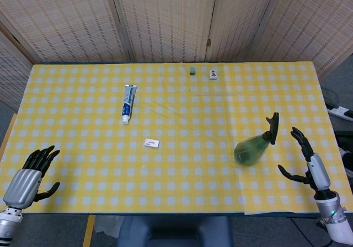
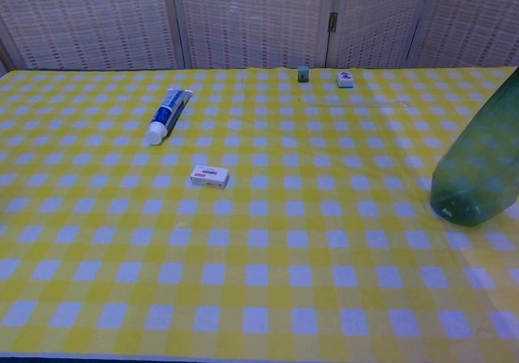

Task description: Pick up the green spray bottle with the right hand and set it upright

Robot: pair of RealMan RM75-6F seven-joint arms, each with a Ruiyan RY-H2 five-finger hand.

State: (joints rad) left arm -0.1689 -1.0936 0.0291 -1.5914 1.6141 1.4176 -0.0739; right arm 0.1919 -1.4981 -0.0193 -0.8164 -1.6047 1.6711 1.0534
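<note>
The green spray bottle stands on its base on the yellow checked tablecloth at the right, with its black nozzle up and leaning toward the right. The chest view shows its translucent green body at the right edge, top cut off. My right hand is to the right of the bottle, apart from it, fingers spread and holding nothing. My left hand hovers at the near left corner with fingers apart, holding nothing. Neither hand appears in the chest view.
A toothpaste tube lies left of centre. A small white box sits near the middle. A small green block and a white tile are at the far edge. Folding screens stand behind the table.
</note>
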